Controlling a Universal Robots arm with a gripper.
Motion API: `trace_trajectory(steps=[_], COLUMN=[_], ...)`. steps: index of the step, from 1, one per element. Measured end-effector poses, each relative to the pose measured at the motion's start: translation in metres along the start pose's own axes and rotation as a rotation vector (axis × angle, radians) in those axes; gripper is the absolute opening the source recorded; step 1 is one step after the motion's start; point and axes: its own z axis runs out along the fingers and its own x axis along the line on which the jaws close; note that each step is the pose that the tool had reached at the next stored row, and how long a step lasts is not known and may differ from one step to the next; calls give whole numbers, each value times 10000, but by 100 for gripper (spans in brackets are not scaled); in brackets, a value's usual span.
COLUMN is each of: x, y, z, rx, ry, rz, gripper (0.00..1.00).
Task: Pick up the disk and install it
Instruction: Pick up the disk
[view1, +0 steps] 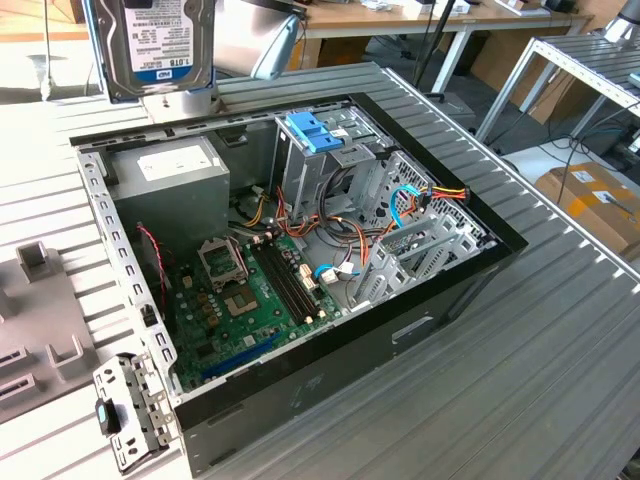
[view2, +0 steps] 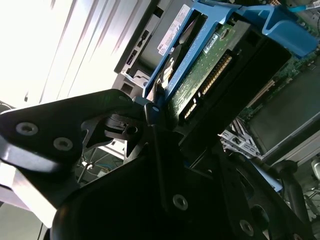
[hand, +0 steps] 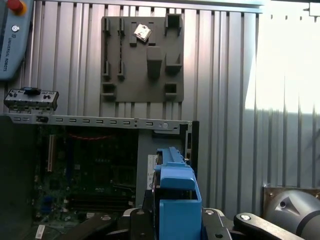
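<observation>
Gripper (hand: 176, 222) is clamped on the disk (view1: 160, 45), jaws squeezing it across the blue side rail (hand: 177, 192). The drive hangs upright in the air past the far corner of the computer case (view1: 330, 370), toward the exterior view's left, well apart from the bay it's meant for. So what can go wrong, biggest thing first: the case sits open on the slatted table (view1: 560, 380) and nothing visibly pins it down, so a hard push into the bay could shove the whole box. The power-supply box (view1: 170, 175) fills the corner of the case nearest the disk, so a low path across could clip it. Over at the drive cage (view1: 340, 165) the light-blue bracket (view1: 315, 130) sits on top, and a tilted drive would probably jam its rails against that or the cage edge. The loose cables (view1: 350, 235) beside the cage could get snagged or pinched. Last one: I can't really tell from the second wrist view how deep the fingers bite, so a slip onto the motherboard (view1: 250, 290) seems possible too.
</observation>
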Motion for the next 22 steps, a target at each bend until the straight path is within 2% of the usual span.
trace_trajectory(steps=[13, 16, 22], x=[37, 112, 137], y=[-52, -94, -109], z=[-3, -6, -7], rx=[-1, 0, 0], ry=[1, 1, 1], rz=[-1, 0, 0], gripper=[36, 36, 36])
